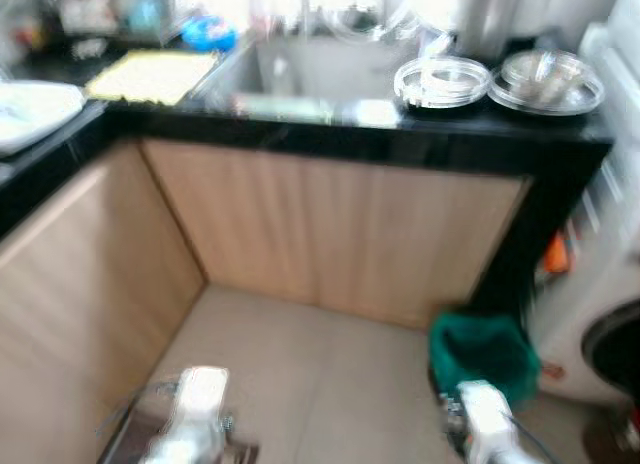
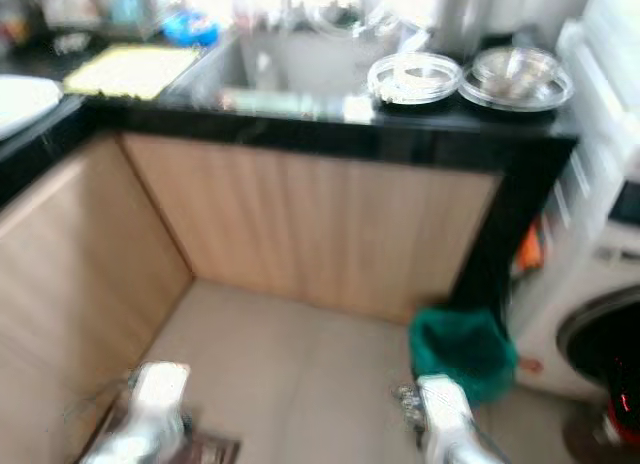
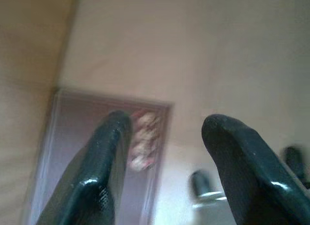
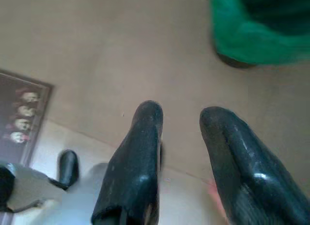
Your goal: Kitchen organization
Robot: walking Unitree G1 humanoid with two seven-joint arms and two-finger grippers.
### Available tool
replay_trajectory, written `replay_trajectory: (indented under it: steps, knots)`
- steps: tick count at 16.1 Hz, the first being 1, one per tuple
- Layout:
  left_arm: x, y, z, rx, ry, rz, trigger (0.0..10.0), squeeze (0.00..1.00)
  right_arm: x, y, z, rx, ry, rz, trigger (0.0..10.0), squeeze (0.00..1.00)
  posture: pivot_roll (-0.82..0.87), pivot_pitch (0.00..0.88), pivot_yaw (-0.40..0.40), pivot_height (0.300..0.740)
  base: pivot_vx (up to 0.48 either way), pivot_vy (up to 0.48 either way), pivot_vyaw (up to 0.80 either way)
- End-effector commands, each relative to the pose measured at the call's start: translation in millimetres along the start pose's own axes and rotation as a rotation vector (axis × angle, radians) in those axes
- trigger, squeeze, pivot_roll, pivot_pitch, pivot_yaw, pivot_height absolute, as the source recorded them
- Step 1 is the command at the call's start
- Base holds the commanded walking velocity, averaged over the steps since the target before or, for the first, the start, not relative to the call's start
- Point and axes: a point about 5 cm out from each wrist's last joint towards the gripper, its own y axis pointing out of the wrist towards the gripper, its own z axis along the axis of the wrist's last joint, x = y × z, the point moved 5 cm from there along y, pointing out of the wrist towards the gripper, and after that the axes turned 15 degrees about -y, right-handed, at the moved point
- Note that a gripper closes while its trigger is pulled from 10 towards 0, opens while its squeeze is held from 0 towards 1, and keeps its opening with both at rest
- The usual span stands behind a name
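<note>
You had both arms hanging low, and the head views gave you only their silver wrists at the bottom edge, blurred. The wrist views filled in the rest: the left hand (image 3: 164, 162) had its two black fingers (image 3: 97, 176) apart with nothing between them, pointing down at the beige floor (image 3: 193, 50). Just beyond its fingertips lay a dark purplish mat (image 3: 82, 118) with a small pale pattern. The right hand (image 4: 179, 152) also had its fingers apart and empty, with a green bin (image 4: 261, 26) ahead of it and the mat's corner off to its other side.

From the head views, you were facing an L-shaped black worktop (image 1: 400, 134) over pale wood cabinet fronts (image 1: 330, 224), well above and beyond both hands. A steel sink (image 1: 310, 74) was sunk into it. Beside the sink, towards the right hand's side, stood two round glass dishes (image 1: 443, 81), the farther one holding a metal bowl (image 1: 545, 74). Towards the left hand's side lay a yellow mat (image 1: 150, 76) and a white plate (image 1: 30, 114). A white washing machine (image 2: 600, 304) stood past the green bin. Blur hid what lay in the sink and in the bin.
</note>
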Motion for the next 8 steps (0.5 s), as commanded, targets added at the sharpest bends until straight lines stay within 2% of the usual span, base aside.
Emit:
replay_trajectory:
  steps: [1,8]
  knots:
    - [-22.1,-4.1,-8.4,-0.024,0.013,0.048,10.0,0.0,-11.7,3.6,8.8,0.022,-0.001,0.027,10.0,0.0,-0.07,0.0,0.061,0.74,0.0,0.0,-0.64]
    - [-20.3,-4.4,-10.0,-0.023,0.007,0.038,10.0,0.0,-12.4,3.5,8.0,0.021,0.009,0.03,10.0,0.0,-0.07,0.0,0.062,0.74,0.0,0.0,-0.64]
